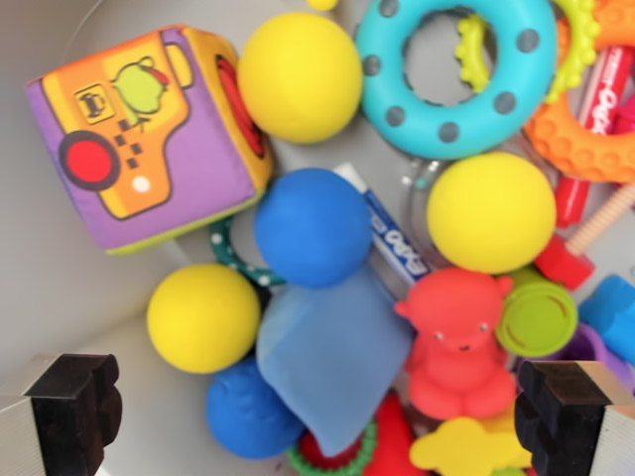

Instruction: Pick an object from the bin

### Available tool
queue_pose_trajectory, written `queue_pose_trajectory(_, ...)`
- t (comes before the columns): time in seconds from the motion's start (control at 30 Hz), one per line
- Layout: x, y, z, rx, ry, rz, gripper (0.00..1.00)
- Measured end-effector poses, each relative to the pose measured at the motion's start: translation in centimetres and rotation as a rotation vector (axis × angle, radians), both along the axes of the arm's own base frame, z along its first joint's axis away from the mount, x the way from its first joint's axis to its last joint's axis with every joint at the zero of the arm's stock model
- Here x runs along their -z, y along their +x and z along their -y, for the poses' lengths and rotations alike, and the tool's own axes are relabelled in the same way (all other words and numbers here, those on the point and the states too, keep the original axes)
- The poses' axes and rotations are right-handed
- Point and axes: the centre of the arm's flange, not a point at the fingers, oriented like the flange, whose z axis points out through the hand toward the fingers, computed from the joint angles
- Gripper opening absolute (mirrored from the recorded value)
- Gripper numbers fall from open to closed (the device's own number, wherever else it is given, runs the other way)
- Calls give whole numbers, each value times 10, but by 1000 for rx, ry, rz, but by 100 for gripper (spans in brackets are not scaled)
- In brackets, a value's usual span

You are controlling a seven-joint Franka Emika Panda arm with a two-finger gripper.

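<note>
Little of the room shows, so the kind of place cannot be told for sure. The view looks straight down into a pale grey bin [60, 288] with smooth plastic walls, heaped with children's toys: a soft cloth cube [149, 134] printed with a cartoon camera, yellow balls [300, 76] and two blue balls [313, 226], a teal ring [456, 74] with dots, an orange ring [580, 139], a red rubber bear [458, 342], a folded blue cloth [332, 367] and a marker pen [389, 233]. Toys point to a playroom or home, yet a jumbled bin seen from a camera between two black fingers [74, 412] suits a robot test bench.
</note>
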Motion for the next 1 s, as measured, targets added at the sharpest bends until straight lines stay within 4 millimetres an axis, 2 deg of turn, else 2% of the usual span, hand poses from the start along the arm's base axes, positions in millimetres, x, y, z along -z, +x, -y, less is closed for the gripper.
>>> queue_pose_trajectory(0.83, 38, -54, -52, -349, 5, 11, 100)
queue_pose_trajectory(1.0, 61, -54, -53, -355, 9, 8, 100)
